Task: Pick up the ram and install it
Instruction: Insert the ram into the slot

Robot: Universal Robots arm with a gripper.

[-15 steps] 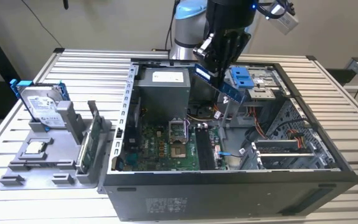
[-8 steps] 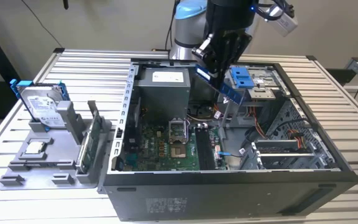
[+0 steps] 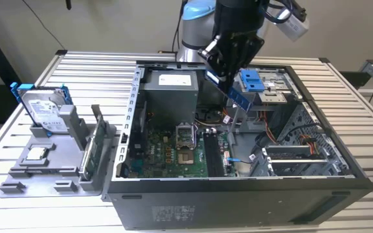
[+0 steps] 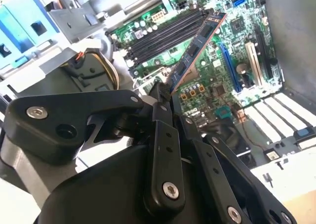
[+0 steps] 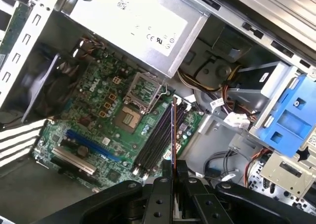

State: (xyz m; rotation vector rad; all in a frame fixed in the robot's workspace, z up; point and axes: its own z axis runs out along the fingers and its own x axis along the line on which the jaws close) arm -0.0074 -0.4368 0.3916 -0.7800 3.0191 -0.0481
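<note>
My gripper [image 3: 223, 76] hangs over the open computer case [image 3: 238, 194], shut on the ram [image 3: 237, 95]. The ram is a thin dark stick that slants down from the fingers toward the motherboard [image 3: 167, 155]. In the second wrist view the ram [image 4: 198, 44] juts out from the gripper [image 4: 164, 94] above the black memory slots [image 4: 165, 34]. The first wrist view shows the ram [image 5: 173, 128] edge-on, rising from the gripper [image 5: 174, 166] and lying roughly along the memory slots [image 5: 154, 150]. The ram is in the air, clear of the slots [image 3: 211, 154].
A silver power supply [image 3: 170, 94] and a blue drive caddy [image 3: 252, 80] flank the gripper inside the case. Cables [image 3: 283, 141] lie at the exterior view's right. Outside the case, a grey fixture [image 3: 50, 165] holds a hard drive [image 3: 44, 111] in a blue frame and a green card [image 3: 91, 155].
</note>
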